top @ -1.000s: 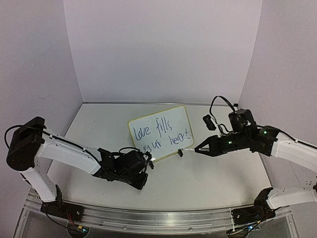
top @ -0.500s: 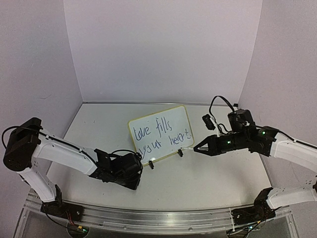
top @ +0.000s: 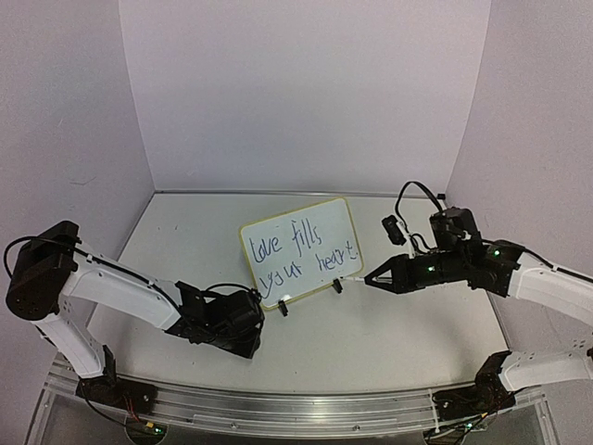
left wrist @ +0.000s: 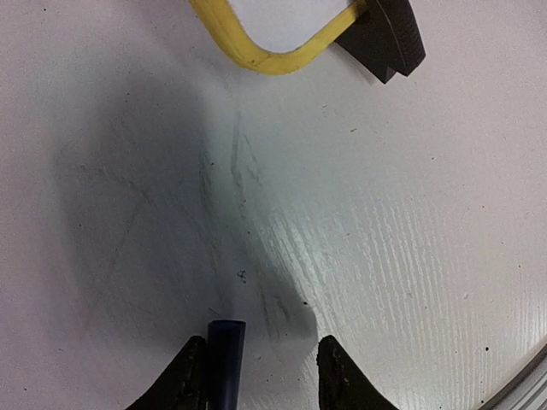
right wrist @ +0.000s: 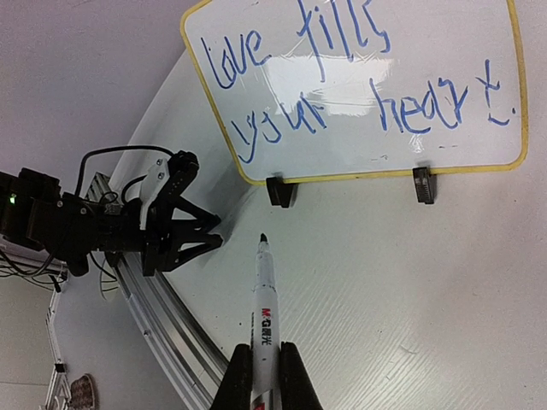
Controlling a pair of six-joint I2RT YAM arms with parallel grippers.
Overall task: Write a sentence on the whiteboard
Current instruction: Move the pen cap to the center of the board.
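We note the whiteboard (top: 301,248) propped mid-table (top: 389,343) on black clip feet (right wrist: 278,191), the sentence (right wrist: 342,81) in blue. Right gripper (right wrist: 264,350) clamps a marker (right wrist: 266,316), tip near the board, not touching. Left gripper (left wrist: 261,343) partly spread, a dark blue stub (left wrist: 226,350) against one finger.

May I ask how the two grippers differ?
The right gripper is shut on a marker; the left gripper stands open, a dark blue piece beside one finger. The right gripper faces the whiteboard's writing; the left gripper faces the table by its corner. Both are low.
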